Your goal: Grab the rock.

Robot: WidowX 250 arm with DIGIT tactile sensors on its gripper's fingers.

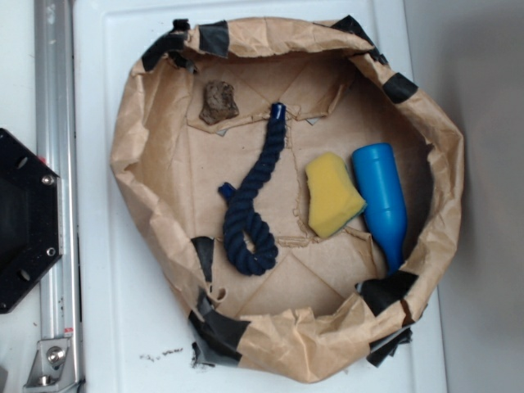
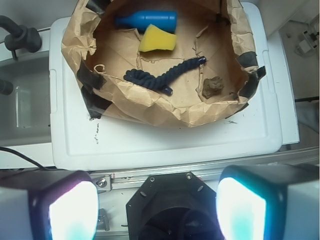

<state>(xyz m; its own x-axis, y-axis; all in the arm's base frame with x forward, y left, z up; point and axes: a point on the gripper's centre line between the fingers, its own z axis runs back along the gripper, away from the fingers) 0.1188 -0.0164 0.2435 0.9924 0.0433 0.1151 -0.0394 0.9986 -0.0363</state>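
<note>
Inside the crumpled brown-paper nest (image 1: 135, 155) w/ black tape patches, sitting on a white plastic lid (image 1: 98, 311), contents run left to right in the exterior view: small rough brown-grey rock (image 1: 219, 102) near the nest's upper-left wall, just apart from the tip of a dark navy twisted rope (image 1: 252, 209) that runs down through the middle and loops at its lower end; then a yellow sponge wedge (image 1: 332, 195), touching or nearly touching a blue plastic bottle (image 1: 382, 201) lying by the right wall. Wrist view flips the order: rock (image 2: 213, 86) sits at the nest's right side, close under the paper wall, rope (image 2: 162, 76) to its left, sponge (image 2: 157, 40) and bottle (image 2: 146, 20) toward the far side. Gripper (image 2: 157, 207) is well back from the nest, over the black base, nothing between its fingers (image 2: 72, 210); they're spread wide apart, i.e. released. Grab not yet started imo. Risks: rock lies close to the raised paper rim, so a finger coming down on that side could snag or crush the paper and shove the rock away; rope end is near enough to get pinched along w/ it; the rock's irregular pitted shape may let it twist out of a shallow pinch.
</note>
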